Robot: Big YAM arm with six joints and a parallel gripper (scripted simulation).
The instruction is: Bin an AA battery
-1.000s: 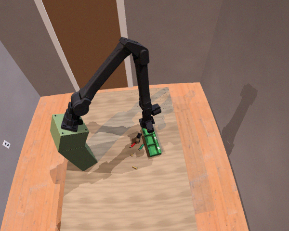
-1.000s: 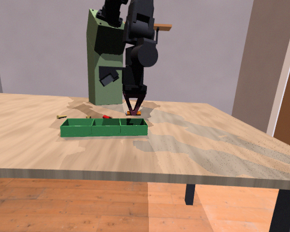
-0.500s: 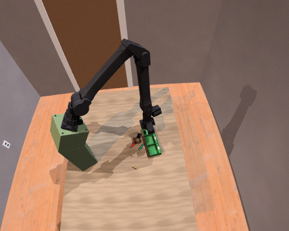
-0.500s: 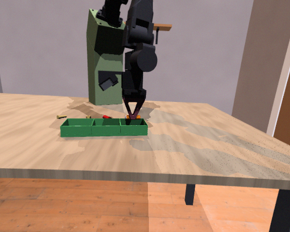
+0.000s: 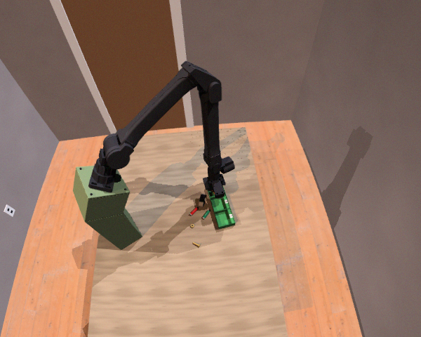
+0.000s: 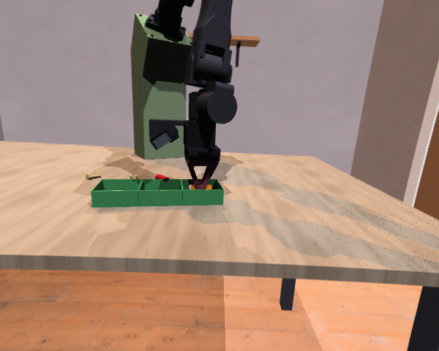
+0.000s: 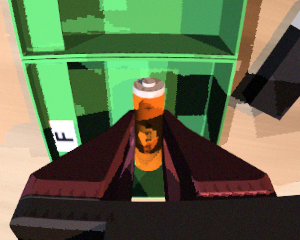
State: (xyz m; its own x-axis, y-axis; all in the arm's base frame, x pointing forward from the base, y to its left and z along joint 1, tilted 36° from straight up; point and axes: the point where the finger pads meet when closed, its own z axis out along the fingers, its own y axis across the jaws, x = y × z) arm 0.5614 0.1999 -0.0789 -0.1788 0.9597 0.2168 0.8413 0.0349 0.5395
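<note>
My gripper point(image 7: 148, 120) is shut on an orange AA battery point(image 7: 149, 132) and holds it inside the compartment marked F point(image 7: 65, 136) of the green three-part bin point(image 5: 222, 211). In the exterior view the fingertips point(image 6: 200, 183) reach down into the bin's right end compartment point(image 6: 202, 192), and the orange battery point(image 6: 194, 188) shows between them. I cannot tell whether the battery touches the bin floor. A red battery point(image 5: 193, 211) and a green battery point(image 5: 205, 214) lie on the table left of the bin.
A small black block point(image 5: 202, 198) lies near the bin, also in the wrist view point(image 7: 277, 76). A brass nut point(image 5: 191, 226) and a brass bolt point(image 5: 196, 244) lie nearer the front. The green arm pedestal point(image 5: 104, 206) stands at the left.
</note>
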